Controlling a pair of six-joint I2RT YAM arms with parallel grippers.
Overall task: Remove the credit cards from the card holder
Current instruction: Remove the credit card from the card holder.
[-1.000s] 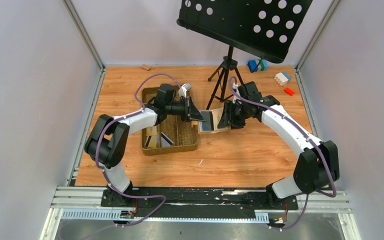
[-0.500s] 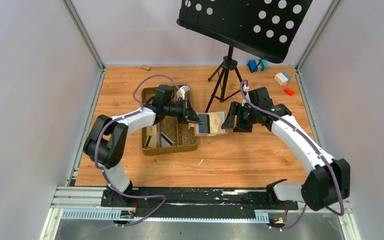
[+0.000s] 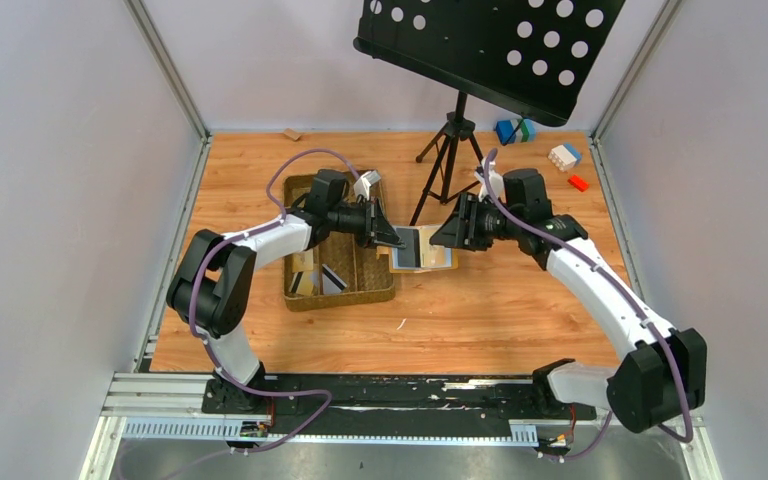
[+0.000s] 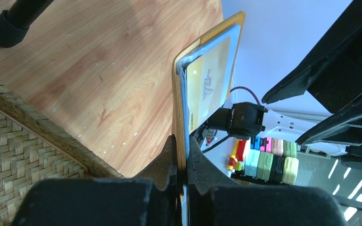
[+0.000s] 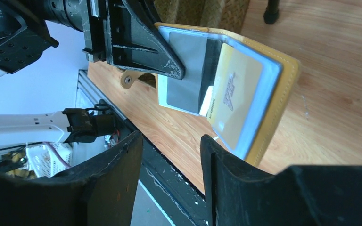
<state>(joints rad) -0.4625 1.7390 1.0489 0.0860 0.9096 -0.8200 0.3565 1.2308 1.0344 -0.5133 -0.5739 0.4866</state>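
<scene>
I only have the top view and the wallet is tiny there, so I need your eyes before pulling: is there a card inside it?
Observer: Yes, the right wrist view shows a tan-gold card in a clear pocket of the open wallet.
Operator: Is it really gripped on the left side?
Observer: Yes, the left wrist view shows the left gripper shut on the wallet's edge.
Operator: And on the right?
Observer: The right gripper is open with nothing in it, facing the card.

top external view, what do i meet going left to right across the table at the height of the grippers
woven tray → left gripper → card holder → right gripper → red block
</scene>
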